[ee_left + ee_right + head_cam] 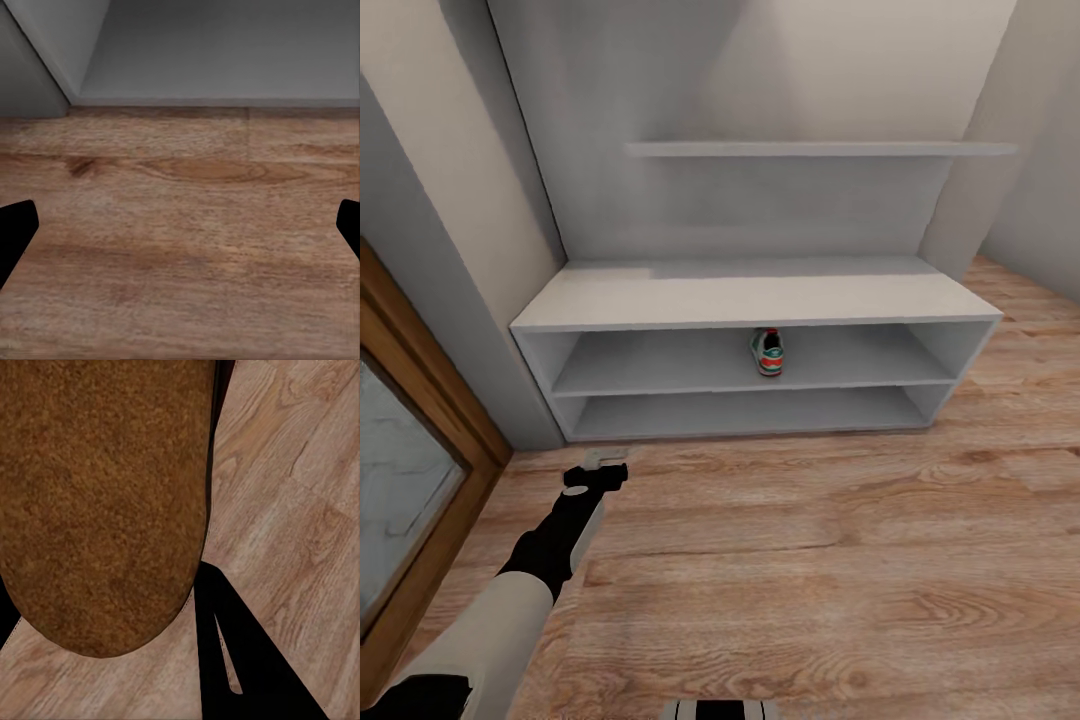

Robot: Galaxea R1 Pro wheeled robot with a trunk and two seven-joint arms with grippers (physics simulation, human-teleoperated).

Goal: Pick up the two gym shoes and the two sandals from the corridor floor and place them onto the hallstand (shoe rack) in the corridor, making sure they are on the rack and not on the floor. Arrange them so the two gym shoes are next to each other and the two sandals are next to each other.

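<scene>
The pale grey hallstand (740,298) stands against the wall, and one gym shoe (766,352) rests on its upper shelf tier, heel toward me. My left gripper (600,462) hovers low over the corridor floor (810,560) before the rack's left end. Its fingertips (15,232) are spread wide around bare planks, so it is open. In the right wrist view a brown sandal (97,502) sits close against the camera with a black finger (232,660) beside it. My right gripper (112,622) is shut on it. The other shoe and sandal are out of view.
A wooden door frame with a glass pane (410,440) runs along the left. A grey wall corner (510,330) meets the rack's left end. The floating shelf (820,149) hangs above the bench top. Open plank floor stretches to the right.
</scene>
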